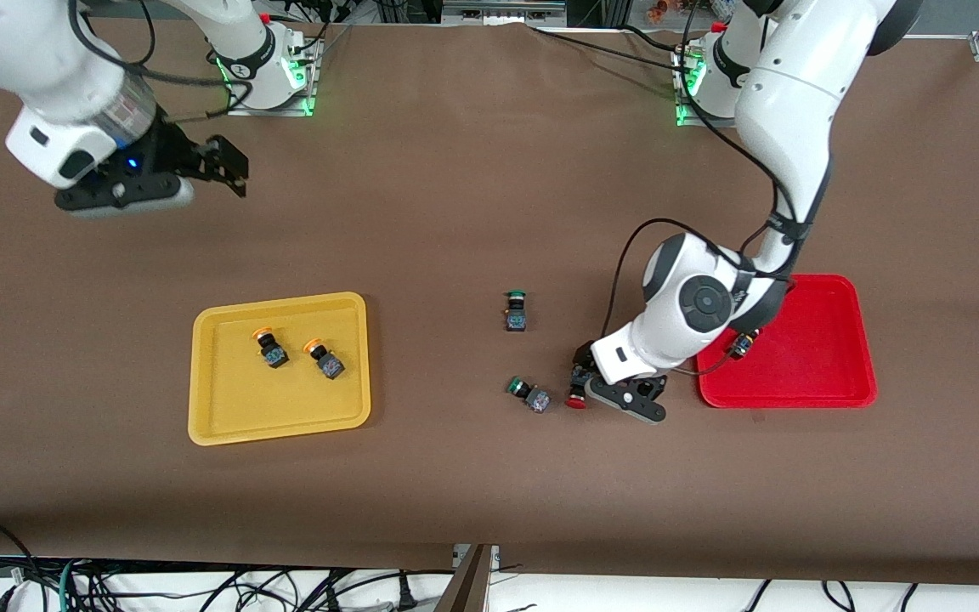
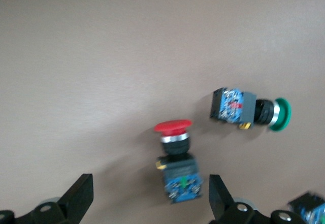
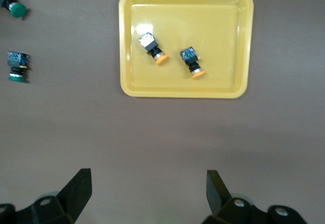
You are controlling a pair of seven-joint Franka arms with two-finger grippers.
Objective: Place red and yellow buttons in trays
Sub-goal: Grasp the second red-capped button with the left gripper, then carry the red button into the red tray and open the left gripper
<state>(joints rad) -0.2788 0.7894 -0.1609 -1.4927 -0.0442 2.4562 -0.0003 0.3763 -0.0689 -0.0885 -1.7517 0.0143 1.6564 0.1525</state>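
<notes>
The left gripper (image 2: 147,201) hung wide open, empty, astride the red button (image 2: 177,160) on the table beside the red tray (image 1: 829,374). The green button (image 2: 251,109) beside it risked a knock. The right gripper (image 3: 147,201) waited, open, high up and off to the back of the yellow tray (image 3: 185,0), which held both yellow buttons (image 3: 152,46).

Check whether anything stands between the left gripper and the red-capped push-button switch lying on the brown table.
Nothing visible does. The left gripper is open, low over the red-capped push-button switch, which lies between its fingers. The nearest green-capped switch lies apart, outside the fingers.
</notes>
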